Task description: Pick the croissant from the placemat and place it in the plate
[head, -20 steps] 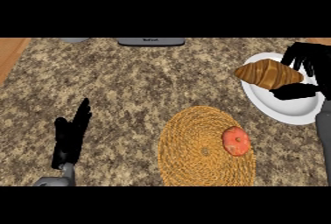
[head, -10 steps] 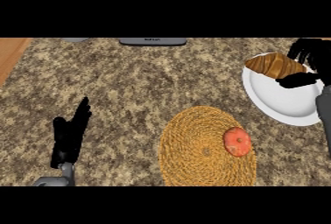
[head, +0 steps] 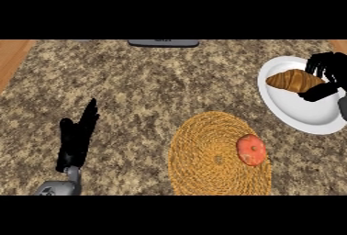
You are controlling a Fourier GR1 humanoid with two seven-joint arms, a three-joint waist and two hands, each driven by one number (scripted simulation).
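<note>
where speckled granite counter (head: 149,92) spreads, right robot hand (head: 327,73) grasping croissant (head: 295,81), left robot hand (head: 78,137) released

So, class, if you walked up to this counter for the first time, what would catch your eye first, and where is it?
The white plate at the right edge stands out most, with the brown croissant over its upper part and the black right hand curled round the croissant's end. Next comes the round woven placemat at lower centre, with an orange-red round item on its right side. The left hand rests open at lower left.
</note>
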